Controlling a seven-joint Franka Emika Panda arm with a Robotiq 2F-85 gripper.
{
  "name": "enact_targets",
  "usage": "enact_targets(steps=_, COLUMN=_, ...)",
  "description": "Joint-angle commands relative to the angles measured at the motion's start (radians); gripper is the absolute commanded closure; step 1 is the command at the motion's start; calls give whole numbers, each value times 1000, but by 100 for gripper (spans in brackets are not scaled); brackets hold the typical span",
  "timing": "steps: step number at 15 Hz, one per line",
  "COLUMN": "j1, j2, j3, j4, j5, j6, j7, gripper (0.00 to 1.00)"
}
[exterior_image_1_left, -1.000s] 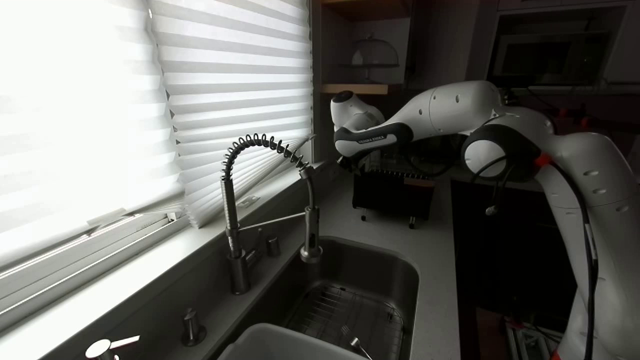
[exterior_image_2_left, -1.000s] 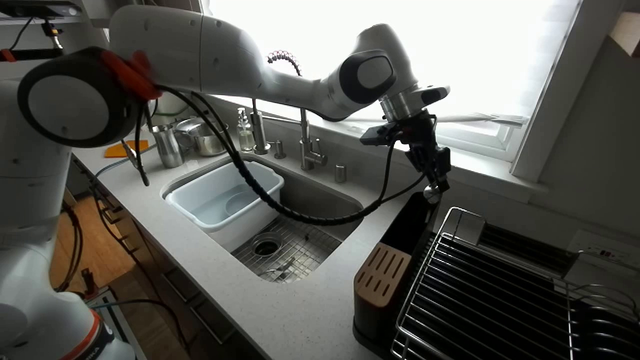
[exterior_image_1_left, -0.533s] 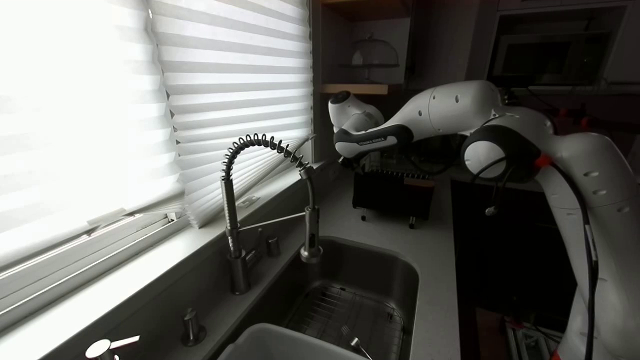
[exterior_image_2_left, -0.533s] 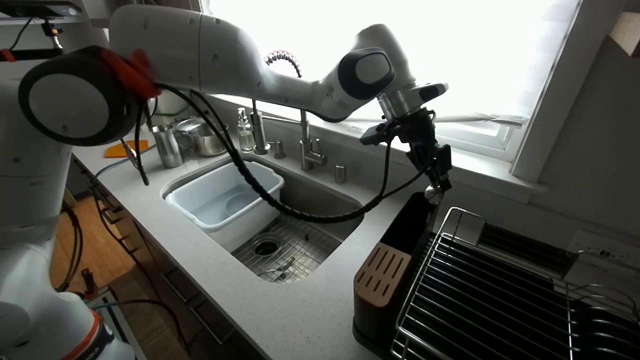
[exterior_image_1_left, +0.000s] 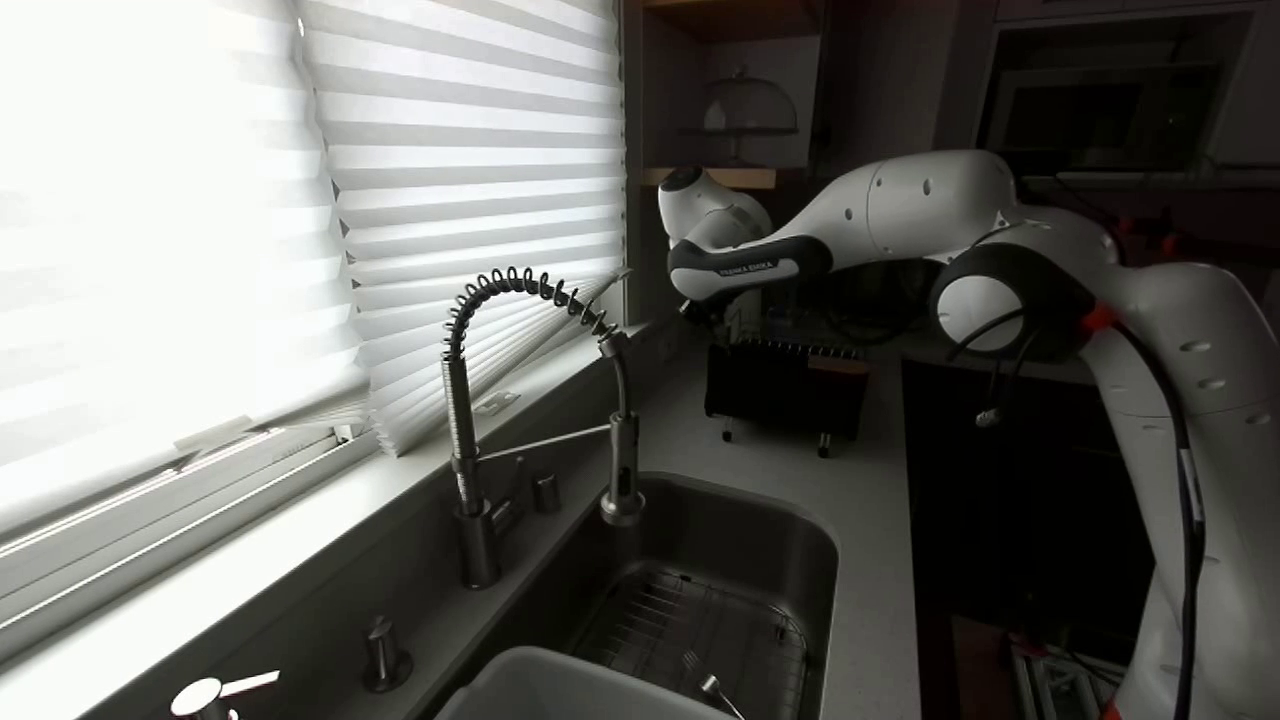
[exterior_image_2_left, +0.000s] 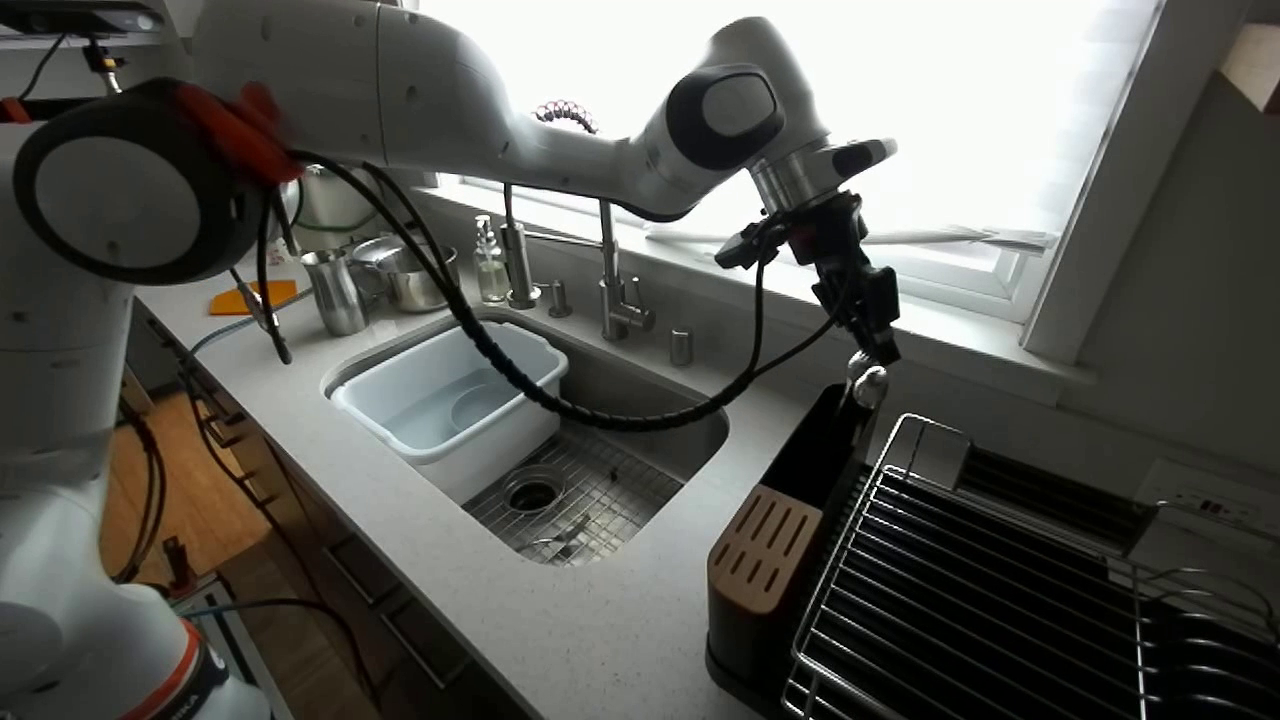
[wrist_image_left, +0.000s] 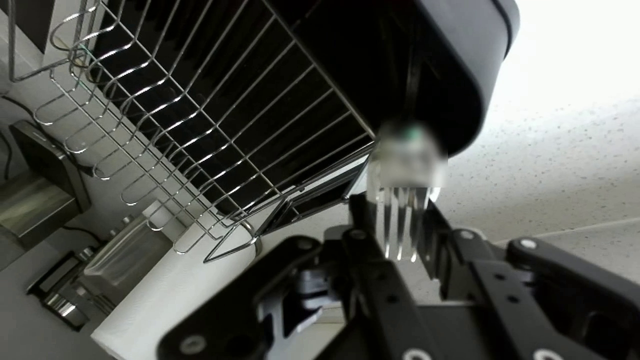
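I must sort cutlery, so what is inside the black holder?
Silver cutlery reaches into the black holder. The slotted wooden cover hides what lies beneath; the bottom is too dark to see.

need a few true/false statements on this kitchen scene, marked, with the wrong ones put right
1. A pale tub stands in the sink. True.
2. The hand is over the sink. False: it is at the black holder.
3. In the wrist view, the tines of a fork show between the fingers. True.
4. The slotted wooden piece lies in the sink. False: it sits at one end of the holder.
5. The pleated blind is fully raised. False: it hangs down, lower edge slanted.
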Motion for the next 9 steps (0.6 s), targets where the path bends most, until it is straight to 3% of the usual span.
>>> enact_targets(steps=1, j1=8, j2=-16, j3=-11, j4=-1, j5=-10, j6=-31, j7=33, gripper=93)
enact_targets(steps=9, j1=12, j2=-105, j3=-14, j4=19, j5=-11, j6=-18, j7=58, gripper=93)
